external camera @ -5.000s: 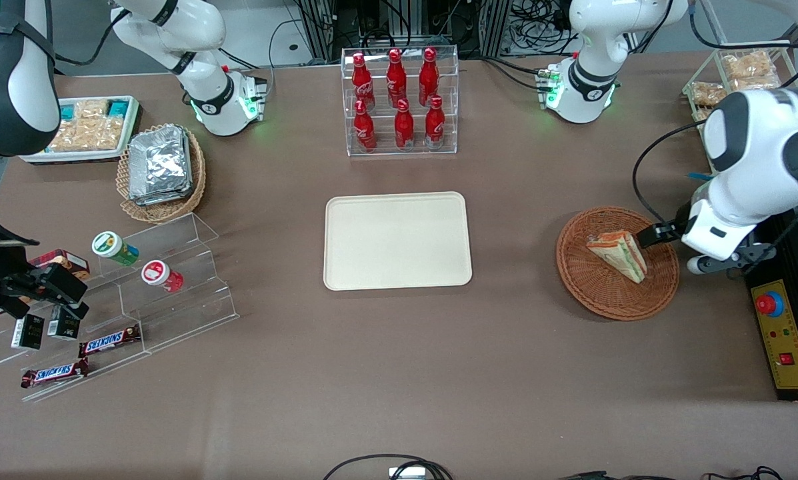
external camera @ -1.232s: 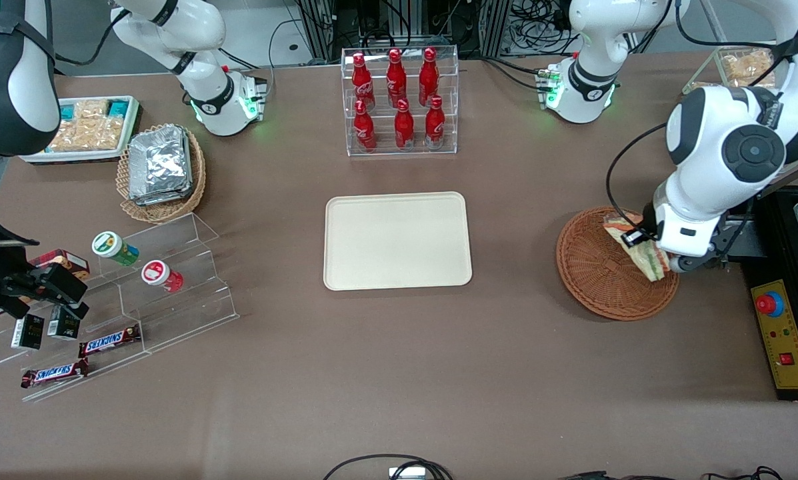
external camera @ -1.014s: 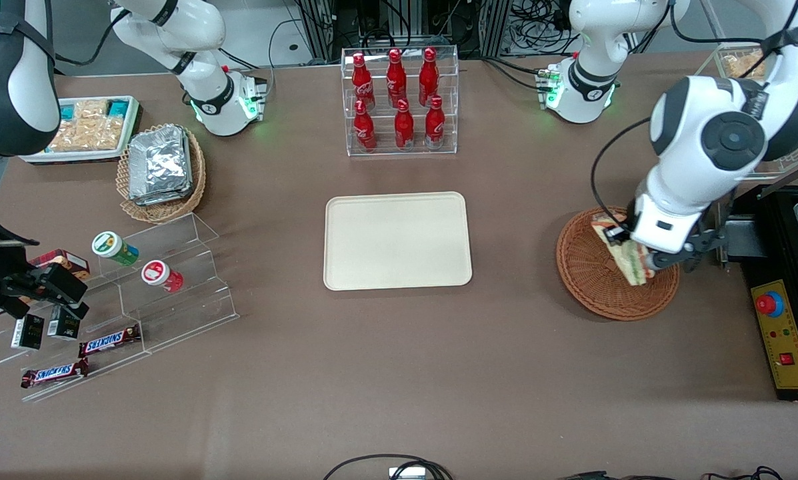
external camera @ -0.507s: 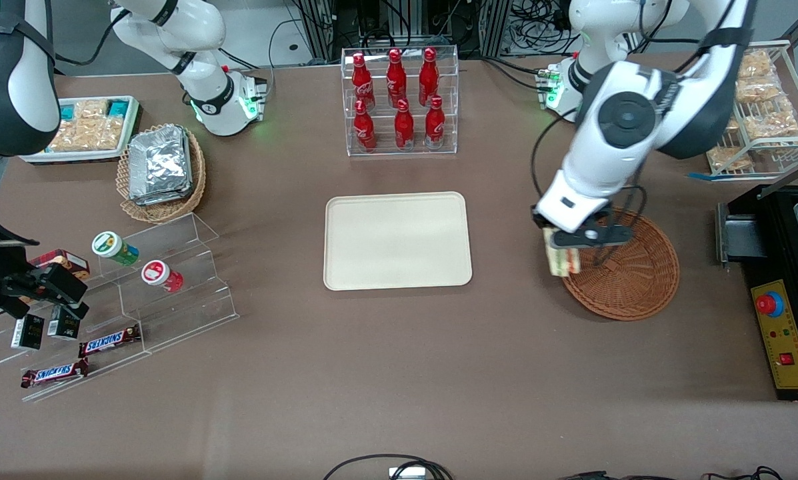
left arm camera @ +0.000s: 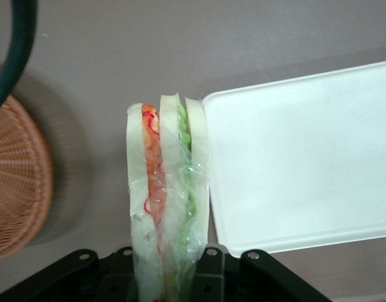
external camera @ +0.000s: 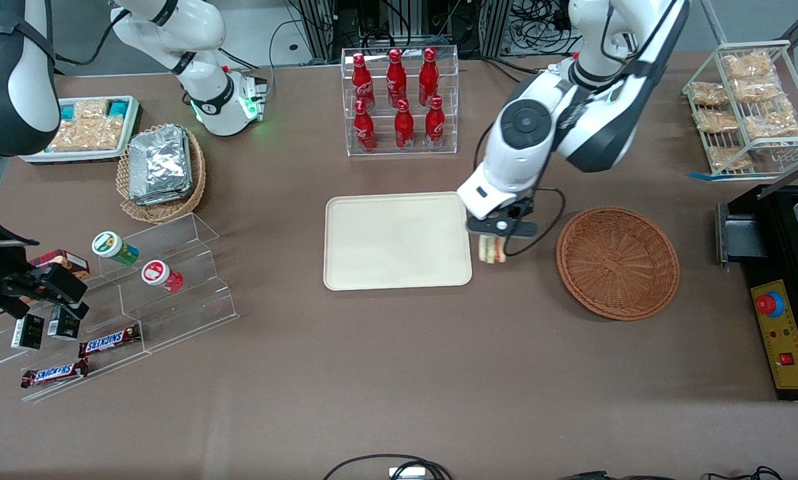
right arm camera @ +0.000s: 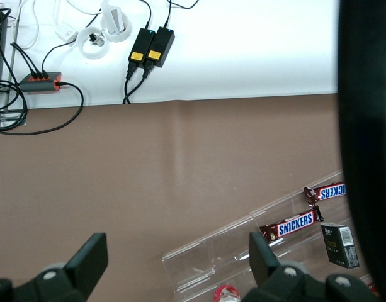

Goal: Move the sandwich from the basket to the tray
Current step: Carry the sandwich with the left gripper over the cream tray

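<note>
Sandwich (external camera: 491, 249), wrapped in clear film, is pinched upright in the gripper (external camera: 494, 239), hanging below the fingers with its layered edge showing orange and green filling (left arm camera: 168, 207). Gripper and sandwich hang above the bare table between the tray (external camera: 397, 241) and the basket (external camera: 617, 262), just beside the tray's rim at its 3 o'clock edge. The basket lies well apart at the sandwich's 3 o'clock.

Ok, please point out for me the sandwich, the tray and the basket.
sandwich (left arm camera: 167, 189), left wrist view, on the middle bread slice; gripper (external camera: 494, 235) holds it.
tray (external camera: 399, 241), front view, on its bare flat middle.
basket (external camera: 617, 263), front view, on the woven bottom.
</note>
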Robot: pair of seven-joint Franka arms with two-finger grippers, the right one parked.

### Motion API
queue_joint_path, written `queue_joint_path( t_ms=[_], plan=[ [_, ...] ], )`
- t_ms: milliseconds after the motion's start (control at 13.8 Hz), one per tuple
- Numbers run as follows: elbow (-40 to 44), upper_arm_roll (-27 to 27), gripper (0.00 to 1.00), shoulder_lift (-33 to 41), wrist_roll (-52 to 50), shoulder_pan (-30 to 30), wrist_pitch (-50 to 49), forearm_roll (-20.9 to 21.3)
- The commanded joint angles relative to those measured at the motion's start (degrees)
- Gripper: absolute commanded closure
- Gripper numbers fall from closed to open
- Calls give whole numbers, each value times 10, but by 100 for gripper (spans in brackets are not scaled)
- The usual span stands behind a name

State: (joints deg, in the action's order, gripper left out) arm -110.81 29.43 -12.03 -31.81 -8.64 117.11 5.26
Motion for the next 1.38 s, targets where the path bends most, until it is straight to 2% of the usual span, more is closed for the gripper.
queue_joint_path(
  t_ms=[0, 435, 725, 942, 1014, 1087, 1232, 1304],
  plan=[
    [13, -3, 100, -33, -45, -40, 30, 10],
    [11, -3, 100, -132, -206, -109, 116, 133],
    [13, -4, 100, -185, -248, -127, 141, 179],
    [11, -4, 99, -197, -251, -128, 142, 187],
    [12, -4, 96, -200, -251, -128, 142, 187],
    [12, -4, 86, -201, -251, -128, 145, 187],
    [12, -3, 43, -206, -251, -129, 146, 187],
    [11, -4, 26, -206, -251, -129, 145, 187]
  ],
)
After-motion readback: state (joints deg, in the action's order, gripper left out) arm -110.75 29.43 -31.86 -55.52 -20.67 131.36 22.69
